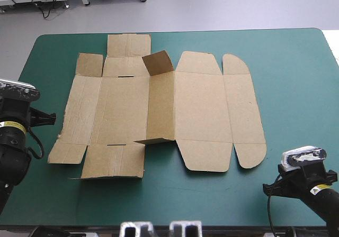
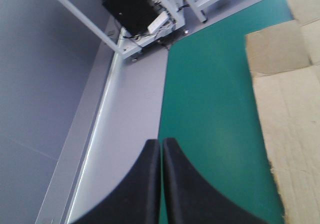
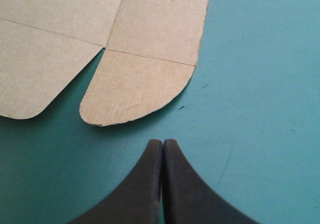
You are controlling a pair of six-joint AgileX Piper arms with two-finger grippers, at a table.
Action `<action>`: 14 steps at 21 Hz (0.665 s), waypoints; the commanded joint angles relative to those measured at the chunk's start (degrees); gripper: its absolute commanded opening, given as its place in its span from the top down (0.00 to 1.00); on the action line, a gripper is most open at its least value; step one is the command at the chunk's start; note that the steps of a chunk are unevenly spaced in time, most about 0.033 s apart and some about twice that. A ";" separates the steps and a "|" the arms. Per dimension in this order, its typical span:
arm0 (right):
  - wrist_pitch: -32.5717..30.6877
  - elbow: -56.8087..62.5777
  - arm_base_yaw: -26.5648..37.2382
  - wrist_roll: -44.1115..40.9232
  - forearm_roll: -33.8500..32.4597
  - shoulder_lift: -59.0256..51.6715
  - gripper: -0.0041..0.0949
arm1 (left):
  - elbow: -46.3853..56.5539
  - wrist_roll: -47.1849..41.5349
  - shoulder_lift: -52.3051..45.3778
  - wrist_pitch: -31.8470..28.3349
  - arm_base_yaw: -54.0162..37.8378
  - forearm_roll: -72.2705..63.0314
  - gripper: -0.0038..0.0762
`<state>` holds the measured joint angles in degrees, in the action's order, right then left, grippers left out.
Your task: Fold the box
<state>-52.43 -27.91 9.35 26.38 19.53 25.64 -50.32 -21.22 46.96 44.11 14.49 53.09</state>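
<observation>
Start: box (image 1: 175,110) nearly flat — left gripper (image 2: 161,143) at nine o'clock, right gripper (image 3: 163,143) at five, both closed, empty; next, probably open and lift a wall.

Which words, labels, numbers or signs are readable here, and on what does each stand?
No text can be read.
The box: plain brown board, no print visible.
Yellow label on left arm: too small to read.
Yellow label on right arm: too small to read.
</observation>
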 commanded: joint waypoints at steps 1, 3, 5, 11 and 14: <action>3.95 -1.29 -0.21 0.64 -0.51 0.30 0.98 | -1.86 -2.30 2.27 -1.38 -4.56 2.76 0.93; 4.48 -1.29 -0.21 0.64 -1.03 0.30 0.98 | -1.86 -1.23 4.44 -1.60 -8.39 -1.38 0.93; 4.62 -1.29 -0.21 0.64 -1.16 0.30 0.98 | -1.86 7.33 9.25 -3.04 -16.88 -13.63 0.93; 4.30 -1.29 -0.21 0.64 -1.16 0.30 0.98 | -1.86 34.12 23.82 -4.03 -41.42 -64.06 0.93; 4.03 -1.08 -0.21 0.64 -1.16 0.30 0.98 | -2.50 51.64 29.56 2.41 -50.68 -95.35 0.93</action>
<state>-51.03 -27.86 9.35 26.38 17.72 25.64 -50.39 21.52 75.55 44.48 -32.57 -25.61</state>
